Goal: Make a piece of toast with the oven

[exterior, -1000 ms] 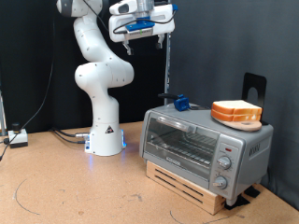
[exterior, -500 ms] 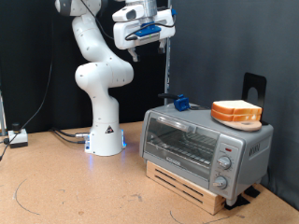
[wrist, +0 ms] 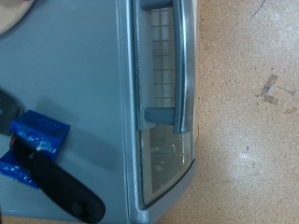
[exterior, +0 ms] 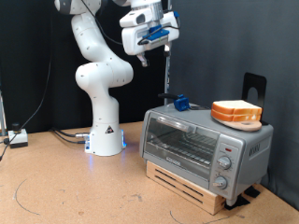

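Note:
The silver toaster oven (exterior: 204, 147) stands on a wooden pallet at the exterior view's right with its glass door shut. The bread (exterior: 236, 113), pale with an orange-brown crust, lies on the oven's roof at its right end; it is two slices stacked, on a round wooden board. My gripper (exterior: 141, 56) hangs high above the oven's left end, empty, its fingers apart. In the wrist view I look down on the oven's roof (wrist: 75, 75), the door's grey bar handle (wrist: 183, 65) and an edge of the round wooden board; the black handle of a blue object shows at the edge.
A small blue object (exterior: 179, 103) sits on the oven's roof near a thin upright rod (exterior: 167, 70); it also shows in the wrist view (wrist: 35, 142). A black bracket (exterior: 253, 87) stands behind the bread. The arm's white base (exterior: 105, 135) is at the left on the brown cork table (exterior: 75, 187).
The gripper has moved towards the exterior view's right and tilted, and is now closer above the oven's left end. The oven and bread have not moved.

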### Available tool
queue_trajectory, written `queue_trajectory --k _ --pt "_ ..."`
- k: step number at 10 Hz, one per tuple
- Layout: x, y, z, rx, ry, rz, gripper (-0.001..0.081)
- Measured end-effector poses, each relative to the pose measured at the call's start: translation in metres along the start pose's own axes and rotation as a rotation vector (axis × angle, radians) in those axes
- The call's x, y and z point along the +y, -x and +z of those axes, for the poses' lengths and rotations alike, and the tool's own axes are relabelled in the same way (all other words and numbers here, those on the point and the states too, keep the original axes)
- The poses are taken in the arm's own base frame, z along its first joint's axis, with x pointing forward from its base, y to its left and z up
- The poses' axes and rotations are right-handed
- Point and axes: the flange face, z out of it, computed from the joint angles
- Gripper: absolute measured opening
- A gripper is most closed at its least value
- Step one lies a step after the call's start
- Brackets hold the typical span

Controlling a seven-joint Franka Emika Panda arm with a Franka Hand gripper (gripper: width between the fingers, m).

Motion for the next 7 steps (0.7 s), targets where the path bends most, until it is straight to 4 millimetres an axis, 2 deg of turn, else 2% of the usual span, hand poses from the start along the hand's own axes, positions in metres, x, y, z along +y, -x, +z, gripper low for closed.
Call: queue_trajectory --k 5,7 --pt "0.013 -0.013 0.049 -0.033 0.049 0.026 0.0807" --pt "0.014 -0.013 0.052 -0.038 0.053 0.029 0.0807"
